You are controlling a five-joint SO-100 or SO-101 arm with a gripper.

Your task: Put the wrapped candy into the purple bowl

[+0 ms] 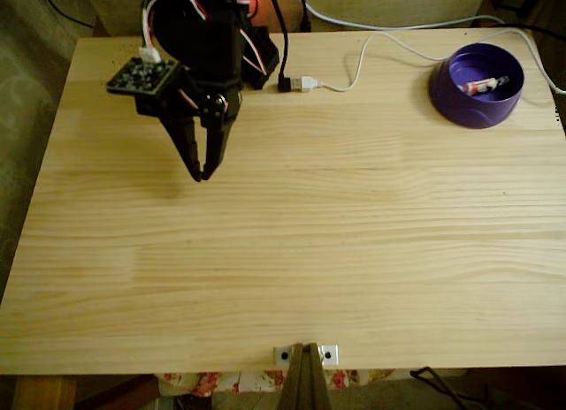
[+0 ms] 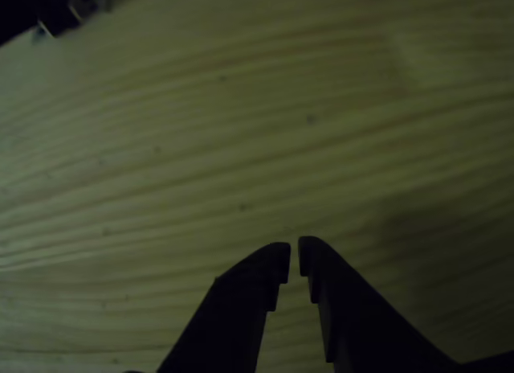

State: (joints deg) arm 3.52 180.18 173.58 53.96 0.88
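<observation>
**Candy lies in the bowl; arm hangs empty across the table**

The purple bowl (image 1: 477,86) sits at the far right corner of a pale wooden table (image 1: 292,260) in the fixed view. The wrapped candy (image 1: 483,86) lies inside that bowl, on its floor, tilted slightly. Judged from this, the placing looks done.

Well to the left of the bowl, the black arm's gripper (image 1: 203,175) points down over bare wood. Its two fingers are drawn nearly together, with only a sliver of gap at the tips, and nothing is held between them; the other view (image 2: 293,259) shows the same narrow slit over plain wood grain.

A white cable and its plug (image 1: 307,83) lie between arm and bowl.

What probably remains is parking the arm: it should move away from the bowl and stay above the cable.
</observation>
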